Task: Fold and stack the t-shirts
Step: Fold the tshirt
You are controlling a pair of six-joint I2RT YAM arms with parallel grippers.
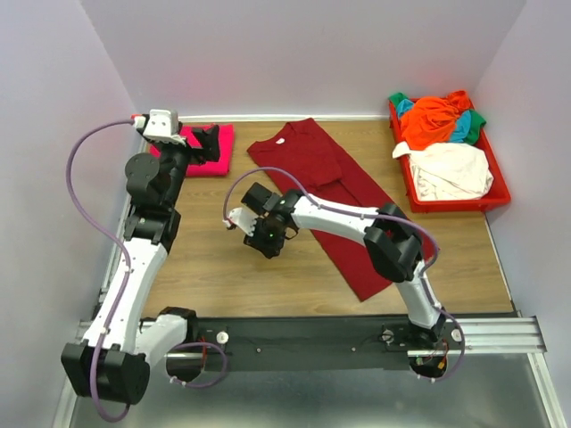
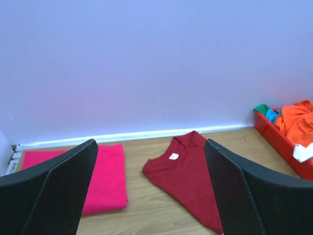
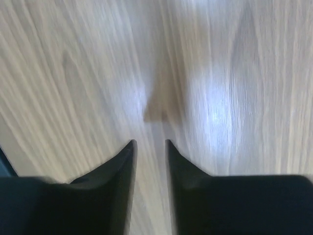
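Observation:
The dark red t-shirt (image 1: 330,192) lies flat as a long strip, running diagonally from the back middle toward the front right; its collar and label show in the left wrist view (image 2: 188,171). The folded magenta-pink t-shirt (image 1: 214,152) lies at the back left, also in the left wrist view (image 2: 105,178). My left gripper (image 1: 208,143) hovers over the pink shirt, wide open and empty (image 2: 150,147). My right gripper (image 1: 266,242) points down at bare wood just left of the red shirt, its jaws a narrow gap apart, holding nothing (image 3: 149,143).
A red plastic tray (image 1: 496,183) stands at the back right with orange (image 1: 437,120), cream (image 1: 451,169), green and teal shirts heaped in it; its corner shows in the left wrist view (image 2: 279,139). Purple walls close in the table on three sides.

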